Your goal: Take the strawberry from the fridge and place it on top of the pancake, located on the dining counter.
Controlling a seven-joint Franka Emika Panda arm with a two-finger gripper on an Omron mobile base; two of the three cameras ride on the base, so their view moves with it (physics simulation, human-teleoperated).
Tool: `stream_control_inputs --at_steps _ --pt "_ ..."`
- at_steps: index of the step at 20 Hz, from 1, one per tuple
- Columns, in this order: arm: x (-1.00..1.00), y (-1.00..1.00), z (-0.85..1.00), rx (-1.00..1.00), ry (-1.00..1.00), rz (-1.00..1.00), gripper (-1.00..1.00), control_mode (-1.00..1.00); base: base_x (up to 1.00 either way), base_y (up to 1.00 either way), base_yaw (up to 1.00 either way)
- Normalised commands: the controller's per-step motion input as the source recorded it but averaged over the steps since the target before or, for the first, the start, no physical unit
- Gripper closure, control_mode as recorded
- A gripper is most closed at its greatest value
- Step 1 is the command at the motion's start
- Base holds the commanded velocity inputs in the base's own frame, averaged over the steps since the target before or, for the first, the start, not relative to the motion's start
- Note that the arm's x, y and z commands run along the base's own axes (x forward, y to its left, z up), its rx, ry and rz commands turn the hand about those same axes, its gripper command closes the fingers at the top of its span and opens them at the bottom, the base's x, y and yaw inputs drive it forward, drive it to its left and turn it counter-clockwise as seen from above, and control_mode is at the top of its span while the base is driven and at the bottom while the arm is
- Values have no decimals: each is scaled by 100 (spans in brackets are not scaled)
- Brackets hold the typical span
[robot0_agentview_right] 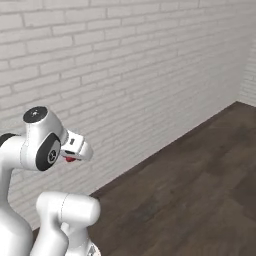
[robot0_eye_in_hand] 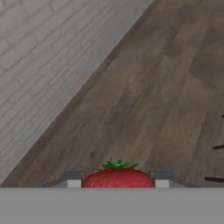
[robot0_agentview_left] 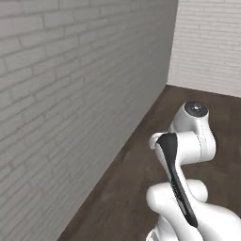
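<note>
An indoor room of a home-like kind, rendered rather than real: a long wall of pale whitewashed brick (robot0_agentview_left: 70, 94) runs along one side and meets a second brick wall (robot0_agentview_left: 207, 47) at a corner. The floor (robot0_agentview_right: 190, 190) is dark brown wood planking, its boards and grain plain in the hand view. A few thin dark lines, possibly furniture legs (robot0_eye_in_hand: 216, 162), cross that view's right edge.

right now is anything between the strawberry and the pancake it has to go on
Cannot say: the pancake is not in these frames. The strawberry sits clamped in the gripper; ahead lie bare dark wood floor and a white brick wall, with nothing visibly blocking the way.
</note>
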Motion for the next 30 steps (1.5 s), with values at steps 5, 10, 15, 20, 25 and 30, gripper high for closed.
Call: stream_control_inputs --at_steps 5,10,15,20,25,30 --pt "0 0 0 0 0 0 100 100 53 -23 -67" --pt "0 0 0 0 0 0 100 100 38 -6 -74" --pt "0 0 0 0 0 0 100 100 53 0 -74" --pt "0 0 0 0 0 0 100 100 67 0 -71" --pt "0 0 0 0 0 0 100 100 63 16 -67" --pt "0 0 0 0 0 0 100 100 72 24 -66"
